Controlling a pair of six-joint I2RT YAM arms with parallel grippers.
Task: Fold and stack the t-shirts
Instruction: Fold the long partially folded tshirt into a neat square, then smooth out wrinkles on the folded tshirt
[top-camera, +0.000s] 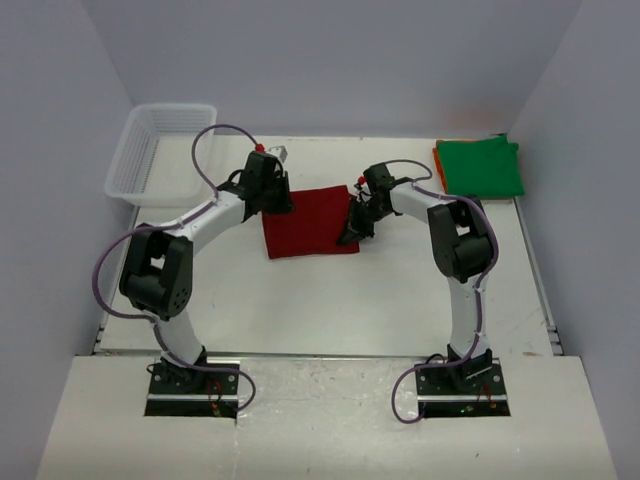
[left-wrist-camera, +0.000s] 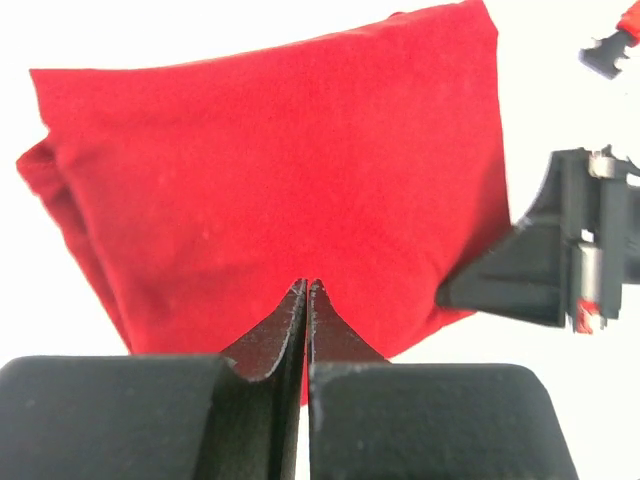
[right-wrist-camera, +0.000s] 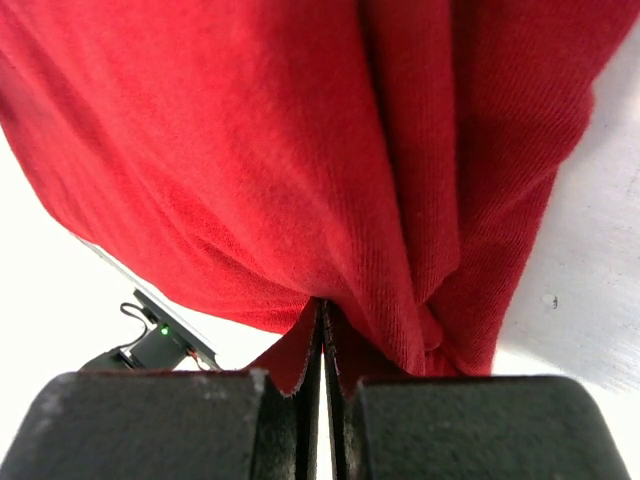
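Observation:
The dark red t-shirt (top-camera: 310, 222) lies folded in a rectangle at the table's middle. My left gripper (top-camera: 272, 200) is at its left edge. In the left wrist view its jaws (left-wrist-camera: 305, 287) are shut, tips over the flat red cloth (left-wrist-camera: 280, 170), with no cloth bunched between them. My right gripper (top-camera: 350, 235) is at the shirt's right edge and shows in the left wrist view (left-wrist-camera: 470, 290). In the right wrist view it (right-wrist-camera: 322, 303) is shut on gathered folds of the red shirt (right-wrist-camera: 300, 150). The bright green t-shirt (top-camera: 482, 166) lies folded on the orange t-shirt (top-camera: 438, 158) at the back right.
A white mesh basket (top-camera: 160, 150) stands at the back left corner. Walls close in the table on the left, back and right. Both arms' cables loop beside their bases.

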